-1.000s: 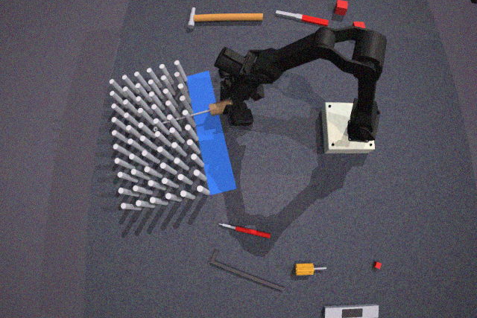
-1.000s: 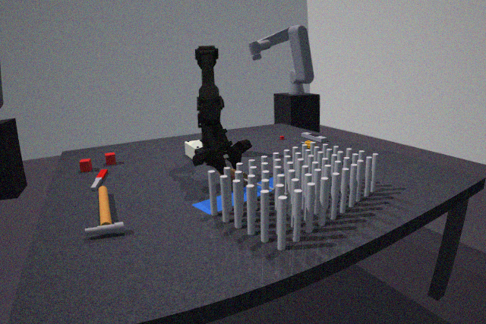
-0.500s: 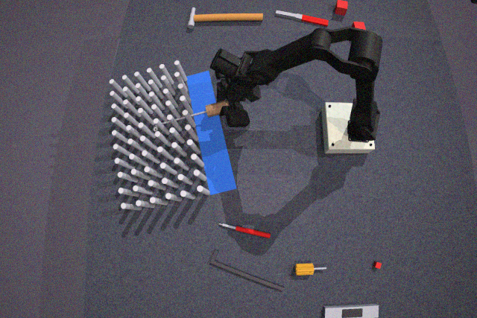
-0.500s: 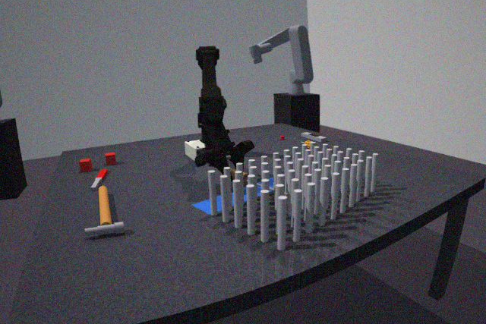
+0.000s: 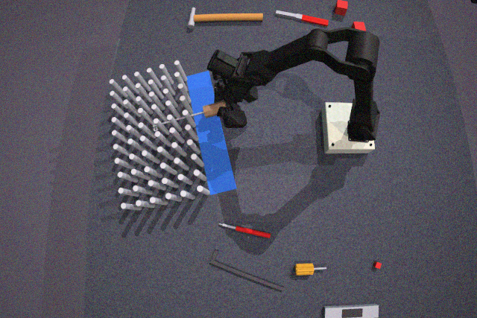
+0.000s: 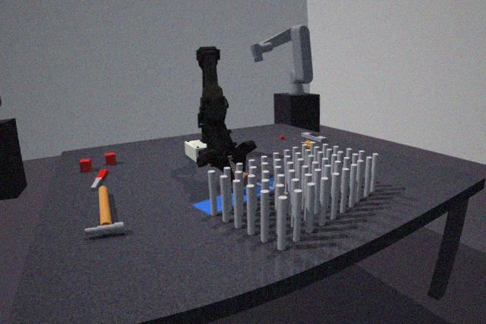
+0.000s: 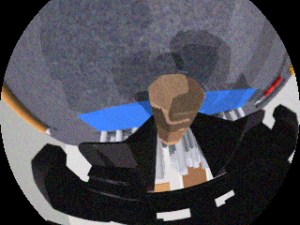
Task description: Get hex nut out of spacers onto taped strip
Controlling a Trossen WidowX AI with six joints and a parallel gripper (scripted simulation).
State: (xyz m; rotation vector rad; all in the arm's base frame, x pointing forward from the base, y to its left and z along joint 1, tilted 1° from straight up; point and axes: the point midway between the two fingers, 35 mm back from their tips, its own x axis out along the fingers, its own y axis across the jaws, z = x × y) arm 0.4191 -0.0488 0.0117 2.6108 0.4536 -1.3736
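Note:
My gripper (image 5: 223, 106) (image 6: 235, 168) (image 7: 171, 115) is shut on the brown handle (image 5: 212, 109) (image 7: 175, 100) of a thin metal tool, above the blue taped strip (image 5: 220, 160) (image 6: 206, 206) (image 7: 114, 118). The tool's grey shaft (image 5: 194, 114) runs low into the field between the standing metal spacers (image 5: 165, 167) (image 6: 281, 222). Near its far end, several columns in, a small pale ring-like shape (image 5: 155, 127) shows; I cannot tell nut from tool tip there. Spacers hide this spot in the exterior view. The spacers stand upright; contact between shaft and spacers cannot be told.
A hammer (image 5: 231, 17) (image 6: 103, 206) and a red-handled tool (image 5: 314, 20) (image 6: 100, 175) lie beyond the arm. A red-handled screwdriver (image 5: 252, 231), a dark bent rod (image 5: 246, 275) and a yellow screwdriver (image 5: 304, 269) lie on the opposite side. Red cubes (image 5: 340, 7) (image 6: 85, 165) stand near the table's edge.

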